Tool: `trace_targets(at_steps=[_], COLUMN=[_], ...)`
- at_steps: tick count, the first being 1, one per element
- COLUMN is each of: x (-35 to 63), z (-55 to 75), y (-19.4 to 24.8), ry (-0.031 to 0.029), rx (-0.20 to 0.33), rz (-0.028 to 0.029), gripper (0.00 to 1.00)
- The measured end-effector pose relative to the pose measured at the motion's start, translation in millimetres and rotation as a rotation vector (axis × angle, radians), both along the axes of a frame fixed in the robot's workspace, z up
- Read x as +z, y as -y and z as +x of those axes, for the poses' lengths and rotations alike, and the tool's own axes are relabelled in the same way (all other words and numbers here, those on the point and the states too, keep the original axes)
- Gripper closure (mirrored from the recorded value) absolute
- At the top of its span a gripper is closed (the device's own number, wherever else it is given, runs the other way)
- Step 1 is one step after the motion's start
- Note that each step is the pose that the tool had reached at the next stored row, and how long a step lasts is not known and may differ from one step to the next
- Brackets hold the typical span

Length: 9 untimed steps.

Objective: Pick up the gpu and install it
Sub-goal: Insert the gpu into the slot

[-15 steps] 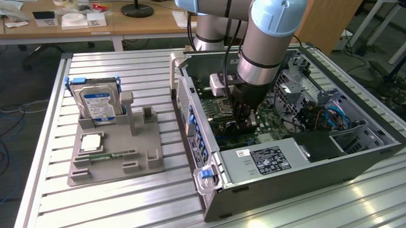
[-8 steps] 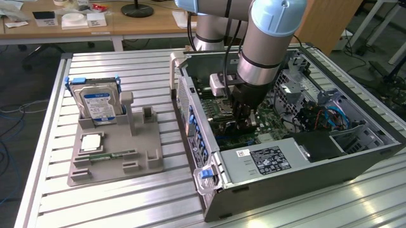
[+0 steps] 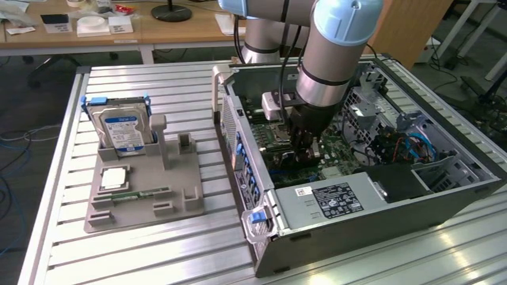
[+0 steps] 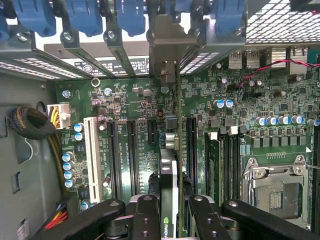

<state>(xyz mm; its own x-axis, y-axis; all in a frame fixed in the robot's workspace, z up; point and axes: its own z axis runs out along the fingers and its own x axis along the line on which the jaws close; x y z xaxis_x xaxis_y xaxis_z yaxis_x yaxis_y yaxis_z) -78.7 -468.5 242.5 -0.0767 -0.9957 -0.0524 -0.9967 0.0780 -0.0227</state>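
The computer case [image 3: 396, 221] lies on its side with the open face up, and the arm [image 3: 333, 53] comes down through that opening near the case's middle. The room around it is tight. The power supply [image 3: 333, 199] fills the case's near end, a drive cage with blue cables [image 3: 416, 145] stands along its far side, and the rear wall with its row of blue clips [image 4: 80, 15] closes off the side toward the exterior view's left.

Inside the case, the gripper [image 4: 172, 220] hangs low over the motherboard [image 4: 135, 95]. Its dark fingers [image 4: 147, 215] are drawn in on either side of the gpu [image 4: 169, 180] and clamp the card between them. The card stands on edge, at right angles to the board. Its silver bracket [image 4: 165, 45] reaches the case's rear wall, level with the clips. Two long black slots [image 4: 122, 155] and a white slot [image 4: 91, 155] lie free on one side of the card, and the memory slots [image 4: 222, 165] and the CPU socket [image 4: 277, 185] lie on the other. Whether the card's lower edge is already in its slot cannot be told.

Outside the case, beside its rear wall, a grey tray [image 3: 182, 184] carries a hard drive [image 3: 123, 127] standing upright and a RAM stick [image 3: 142, 194] lying flat.
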Motion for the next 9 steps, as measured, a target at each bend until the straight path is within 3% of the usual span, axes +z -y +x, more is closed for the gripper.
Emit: trace_targets(at_steps=[9], x=[1.6], z=[0.9], y=[0.0], ry=[0.0], rx=[0.0], rz=[0.0001], gripper=[0.73])
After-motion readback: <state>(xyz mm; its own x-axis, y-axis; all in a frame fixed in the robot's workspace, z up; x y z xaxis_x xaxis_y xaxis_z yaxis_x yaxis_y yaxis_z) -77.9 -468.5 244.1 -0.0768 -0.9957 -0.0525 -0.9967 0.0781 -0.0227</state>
